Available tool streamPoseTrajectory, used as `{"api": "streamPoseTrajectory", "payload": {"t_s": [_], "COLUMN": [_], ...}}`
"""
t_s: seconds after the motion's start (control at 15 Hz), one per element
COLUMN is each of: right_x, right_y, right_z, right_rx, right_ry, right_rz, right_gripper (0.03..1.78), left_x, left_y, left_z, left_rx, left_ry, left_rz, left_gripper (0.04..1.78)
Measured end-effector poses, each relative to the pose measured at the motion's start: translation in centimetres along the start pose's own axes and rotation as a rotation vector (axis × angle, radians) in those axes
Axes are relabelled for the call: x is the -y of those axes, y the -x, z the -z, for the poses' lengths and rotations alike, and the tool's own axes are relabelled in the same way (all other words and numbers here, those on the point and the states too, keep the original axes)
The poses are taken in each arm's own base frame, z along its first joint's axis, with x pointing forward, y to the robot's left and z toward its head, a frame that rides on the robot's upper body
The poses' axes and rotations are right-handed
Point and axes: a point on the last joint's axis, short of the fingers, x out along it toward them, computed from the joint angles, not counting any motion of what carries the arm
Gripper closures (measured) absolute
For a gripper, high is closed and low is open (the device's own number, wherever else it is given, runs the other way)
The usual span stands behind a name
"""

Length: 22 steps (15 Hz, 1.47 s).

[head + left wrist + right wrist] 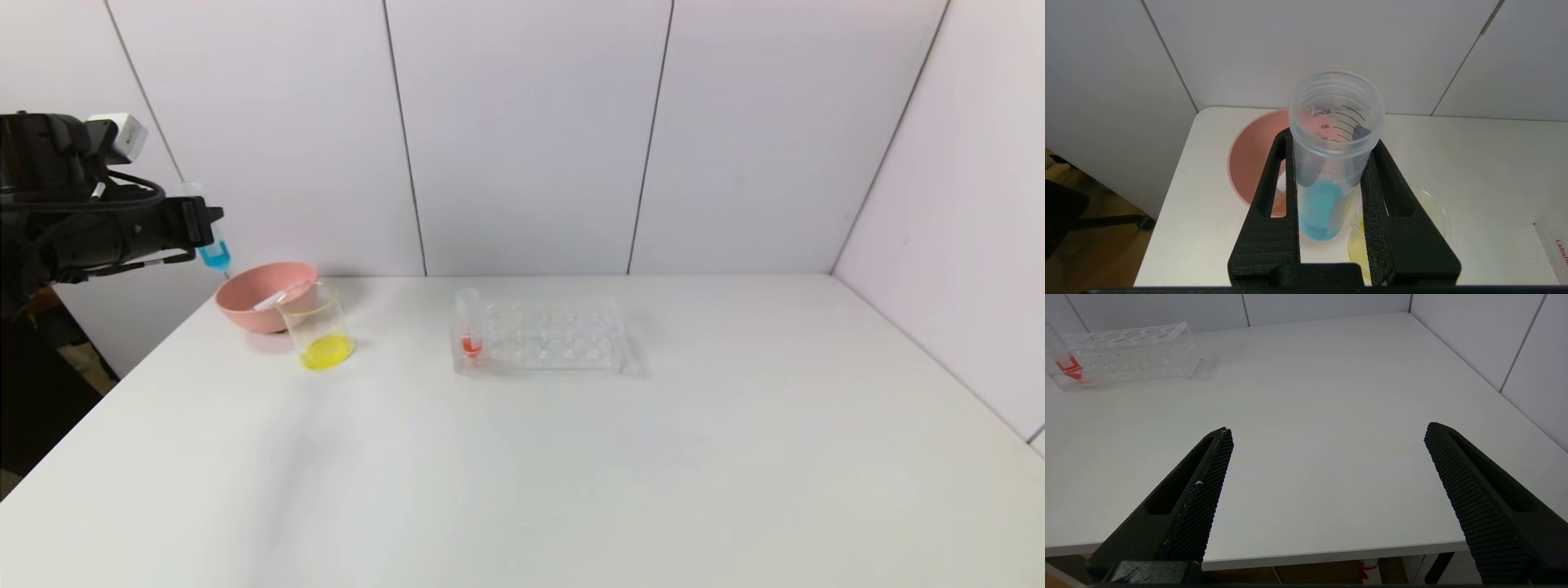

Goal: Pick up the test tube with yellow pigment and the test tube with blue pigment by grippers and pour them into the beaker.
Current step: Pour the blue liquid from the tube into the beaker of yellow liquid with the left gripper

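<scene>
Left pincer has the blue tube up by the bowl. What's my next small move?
Probably carry the left pincer sideways until the blue tube hangs over the beaker, then tip. The tube is upright, off to the beaker's side near the pink bowl; the beaker holds only yellow.

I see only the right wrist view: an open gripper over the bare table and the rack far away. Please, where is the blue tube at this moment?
Observer: The left gripper holds the test tube with blue pigment upright, raised over the table's left edge near the pink bowl.
Operator: Is the blue liquid poured already?
Observer: No, it sits at the tube's lower end in the left wrist view.
Operator: And the beaker, what is in it?
Observer: The beaker stands in front of the bowl with yellow liquid on its base.
Operator: Where is the yellow tube?
Observer: A clear tube lies in the bowl; I cannot tell its colour.
</scene>
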Motion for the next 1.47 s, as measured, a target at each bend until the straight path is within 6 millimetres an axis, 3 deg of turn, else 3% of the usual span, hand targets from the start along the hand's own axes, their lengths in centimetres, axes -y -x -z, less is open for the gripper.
{"api": "streamPoseTrajectory", "payload": {"t_s": [0.33, 0.73, 1.13, 1.47], "right_x": [0.0, 0.0, 0.0, 0.0], "right_y": [0.0, 0.0, 0.0, 0.0], "right_z": [0.0, 0.0, 0.0, 0.0], "right_rx": [0.000, 0.000, 0.000, 0.000], "right_ry": [0.000, 0.000, 0.001, 0.001], "right_rz": [0.001, 0.001, 0.000, 0.000], "right_gripper": [0.10, 0.10, 0.10, 0.10], "left_x": [-0.8, -4.4, -6.0, -6.3], "left_y": [-0.9, -0.4, -4.1, -5.3], "left_z": [0.0, -2.7, -2.1, -1.2], "left_rx": [-0.078, -0.139, -0.103, -0.121], "left_ry": [-0.103, -0.402, -0.617, -0.771], "left_rz": [0.120, 0.296, 0.503, 0.594], "left_gripper": [1.37, 1.37, 1.37, 1.37]}}
